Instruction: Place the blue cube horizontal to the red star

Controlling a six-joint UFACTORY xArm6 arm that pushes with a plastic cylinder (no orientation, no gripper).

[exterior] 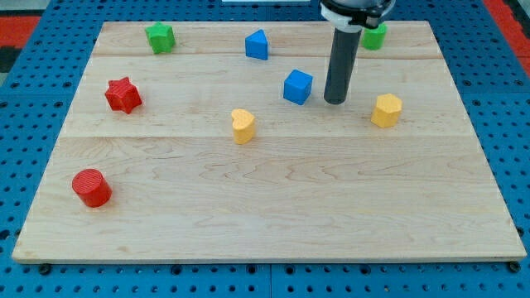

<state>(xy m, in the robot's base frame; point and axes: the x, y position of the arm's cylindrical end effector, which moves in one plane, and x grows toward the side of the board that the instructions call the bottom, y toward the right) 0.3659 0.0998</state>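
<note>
Our dark rod carries no pincer; my tip (pixel 334 101) stands just right of, perhaps touching, the small blue cube (pixel 297 86), the red star (pixel 122 94) far left.

this looked like a robotics lab: a pale wooden bench (pixel 273 207) sat on a blue perforated mounting plate (pixel 16 124) (regular hole grid), with small coloured test blocks scattered about and a dark rod above.
</note>
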